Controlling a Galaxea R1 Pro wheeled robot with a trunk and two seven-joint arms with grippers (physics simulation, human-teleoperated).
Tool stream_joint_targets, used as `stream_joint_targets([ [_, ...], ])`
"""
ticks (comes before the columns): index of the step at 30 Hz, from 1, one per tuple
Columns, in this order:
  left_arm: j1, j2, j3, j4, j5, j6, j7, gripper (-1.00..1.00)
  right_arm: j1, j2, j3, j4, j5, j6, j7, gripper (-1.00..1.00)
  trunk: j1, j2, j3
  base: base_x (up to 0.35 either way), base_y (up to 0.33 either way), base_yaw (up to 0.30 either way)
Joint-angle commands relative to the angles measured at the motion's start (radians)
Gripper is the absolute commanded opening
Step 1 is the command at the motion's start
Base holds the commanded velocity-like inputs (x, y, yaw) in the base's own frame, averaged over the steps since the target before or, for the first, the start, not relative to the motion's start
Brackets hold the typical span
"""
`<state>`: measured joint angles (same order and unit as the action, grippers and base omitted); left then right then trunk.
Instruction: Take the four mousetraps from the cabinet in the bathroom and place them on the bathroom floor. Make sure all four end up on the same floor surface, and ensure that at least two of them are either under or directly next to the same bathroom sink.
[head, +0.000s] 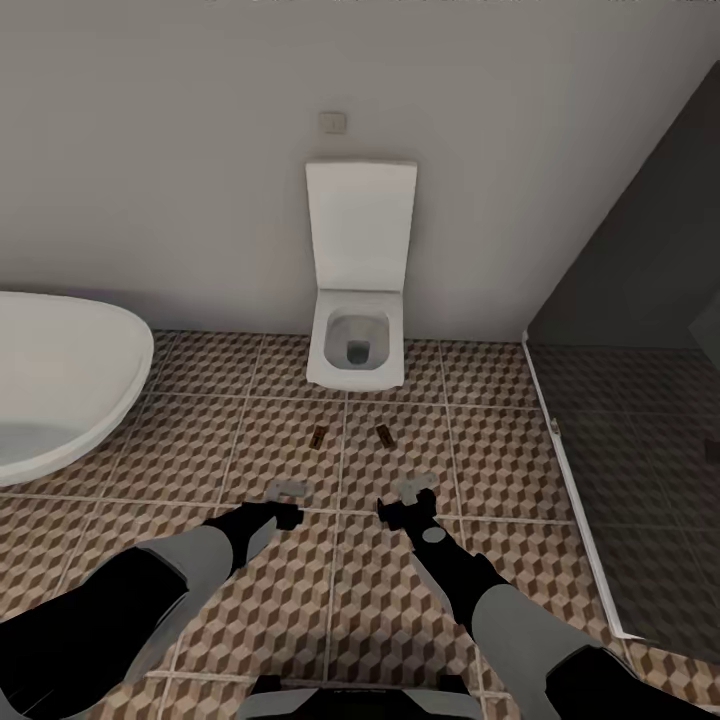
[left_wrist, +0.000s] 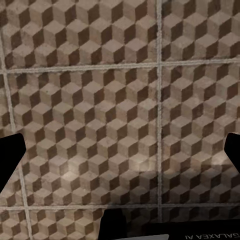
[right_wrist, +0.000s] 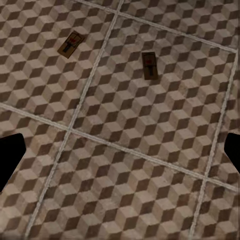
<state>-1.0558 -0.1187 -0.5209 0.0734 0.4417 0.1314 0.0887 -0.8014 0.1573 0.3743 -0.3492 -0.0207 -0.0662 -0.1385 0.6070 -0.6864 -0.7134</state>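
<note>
Mirrored, cut-off lettering "GALAXEA A…" stands on the robot's dark body (left_wrist: 200, 236) in the left wrist view.

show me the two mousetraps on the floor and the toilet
left mousetrap (head: 318, 435), head view, middle of its board
right mousetrap (head: 383, 432), head view, middle of its board
toilet (head: 357, 345), head view, bowl rim

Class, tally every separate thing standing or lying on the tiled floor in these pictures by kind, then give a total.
Mousetraps: 2 (one, the other, lying apart on the floor in front of the toilet)
Toilet: 1
Bathtub: 1
Total: 4
</note>
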Motion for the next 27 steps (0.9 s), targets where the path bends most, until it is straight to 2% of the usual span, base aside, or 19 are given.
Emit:
stream_joint_targets([
  [1, 0.001, 0.002, -0.008, 0.002, 0.01, -0.001, 0.002, 1.0, -0.001, -0.003, 0.008, 0.007, -0.002, -0.004, -0.007, 1.0, -0.004, 0.006, 0.002, 0.0, 0.0, 0.0],
  [5, 0.013, 0.009, -0.008, 0.002, 0.01, -0.006, 0.002, 1.0, -0.001, -0.011, 0.008, 0.033, -0.002, -0.022, -0.007, 1.0, -0.019, 0.034, 0.015, 0.0, 0.0, 0.0],
  [16, 0.06, 0.024, -0.007, 0.003, 0.011, -0.011, 0.003, 1.0, -0.001, -0.025, 0.008, 0.14, -0.004, -0.131, -0.007, 1.0, -0.061, 0.111, 0.049, 0.0, 0.0, 0.0],
  [22, 0.077, 0.03, -0.007, 0.003, 0.011, -0.043, 0.003, 1.0, -0.001, -0.033, 0.008, 0.188, -0.004, -0.162, -0.007, 1.0, -0.084, 0.153, 0.068, 0.0, 0.0, 0.0],
  [27, 0.103, 0.035, -0.007, 0.003, 0.011, -0.073, 0.005, 1.0, 0.001, -0.054, 0.008, 0.246, -0.005, -0.252, -0.007, 1.0, -0.103, 0.188, 0.084, 0.0, 0.0, 0.0],
])
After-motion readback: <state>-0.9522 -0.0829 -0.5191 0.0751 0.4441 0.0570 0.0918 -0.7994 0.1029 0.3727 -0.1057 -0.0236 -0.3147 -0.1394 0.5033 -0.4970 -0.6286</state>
